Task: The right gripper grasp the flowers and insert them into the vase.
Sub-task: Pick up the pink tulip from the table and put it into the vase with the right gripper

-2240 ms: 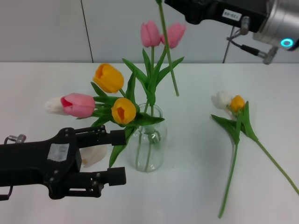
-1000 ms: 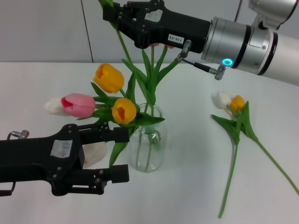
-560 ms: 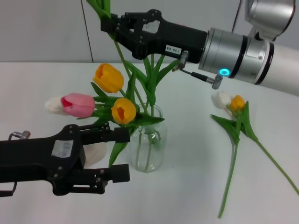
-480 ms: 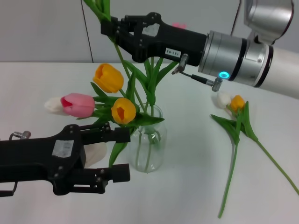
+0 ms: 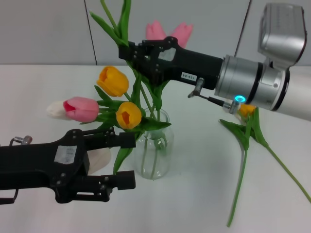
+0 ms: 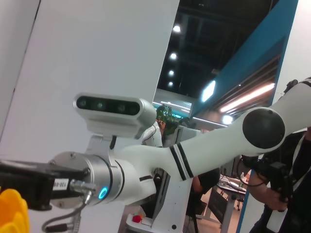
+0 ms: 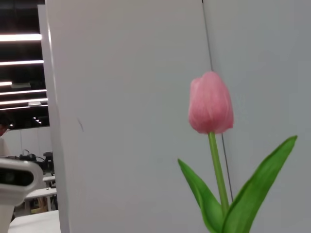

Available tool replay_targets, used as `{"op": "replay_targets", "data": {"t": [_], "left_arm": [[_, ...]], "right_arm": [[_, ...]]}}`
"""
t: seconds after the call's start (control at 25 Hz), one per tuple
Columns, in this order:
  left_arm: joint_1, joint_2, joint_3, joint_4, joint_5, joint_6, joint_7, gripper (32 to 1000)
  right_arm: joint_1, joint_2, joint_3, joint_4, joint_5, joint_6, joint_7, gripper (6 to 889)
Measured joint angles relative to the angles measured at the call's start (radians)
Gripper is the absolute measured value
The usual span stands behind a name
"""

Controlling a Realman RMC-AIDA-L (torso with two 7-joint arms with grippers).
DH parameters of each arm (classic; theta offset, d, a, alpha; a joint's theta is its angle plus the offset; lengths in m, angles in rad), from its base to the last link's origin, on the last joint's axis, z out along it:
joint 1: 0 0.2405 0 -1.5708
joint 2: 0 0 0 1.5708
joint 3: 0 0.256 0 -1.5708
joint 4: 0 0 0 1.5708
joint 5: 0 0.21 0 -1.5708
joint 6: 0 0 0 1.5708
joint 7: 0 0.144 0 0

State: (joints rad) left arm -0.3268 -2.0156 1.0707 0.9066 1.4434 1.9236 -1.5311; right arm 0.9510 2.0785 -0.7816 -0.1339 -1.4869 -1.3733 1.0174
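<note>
While pinched in the right gripper [image 5: 130,52], the flowers [image 5: 119,30] stand above the vase [image 5: 154,150]

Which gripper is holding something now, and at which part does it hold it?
The right gripper holds a tulip by its green stem, above the vase. The left gripper holds nothing.

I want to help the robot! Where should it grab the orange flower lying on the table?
Grab the orange tulip by the bare middle of its long thin stem, coming straight down from above. It lies flat on the table, so fingers can close across the stem there, clear of the soft head and leaves.
</note>
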Motion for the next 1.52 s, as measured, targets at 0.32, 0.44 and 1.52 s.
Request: {"op": "replay_targets", "data": {"t": [0.32, 0.44, 1.52], "left_arm": [[0.000, 0.0000, 0.000, 0.000, 0.000, 0.000, 0.000, 835], [0.001, 0.0000, 0.000, 0.000, 0.000, 0.000, 0.000, 835], [0.004, 0.0028, 0.000, -0.022, 0.001, 0.000, 0.008, 835]], "right_arm": [[-0.054, 0.000, -0.016, -0.005, -0.001, 0.001, -0.003, 59], [-0.072, 0.000, -0.023, -0.009, -0.001, 0.001, -0.009, 59], [-0.176, 0.000, -0.068, -0.012, -0.001, 0.001, -0.108, 58]]}}
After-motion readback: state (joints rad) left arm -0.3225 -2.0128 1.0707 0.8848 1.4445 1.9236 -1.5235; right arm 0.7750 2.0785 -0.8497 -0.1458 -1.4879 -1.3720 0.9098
